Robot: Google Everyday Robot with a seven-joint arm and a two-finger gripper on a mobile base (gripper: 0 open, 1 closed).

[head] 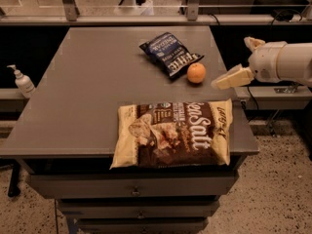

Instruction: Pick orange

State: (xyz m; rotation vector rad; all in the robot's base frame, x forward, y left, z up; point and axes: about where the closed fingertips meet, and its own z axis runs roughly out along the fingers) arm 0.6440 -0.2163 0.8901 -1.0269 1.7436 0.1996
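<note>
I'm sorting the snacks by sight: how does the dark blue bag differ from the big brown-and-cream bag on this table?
The blue bag is much smaller than the brown-and-cream bag. The blue bag lies skewed near the far side, beside the orange; the brown-and-cream bag lies along the near edge, overhanging it. Both lie flat on the table. The gripper hovers right of the orange.

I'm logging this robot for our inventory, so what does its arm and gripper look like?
The gripper, right of the orange by the table edge, has pale cream, tapered jaws. Behind them is a rounded white wrist housing, then a thick white cylindrical arm. No cables or markings show on it.
</note>
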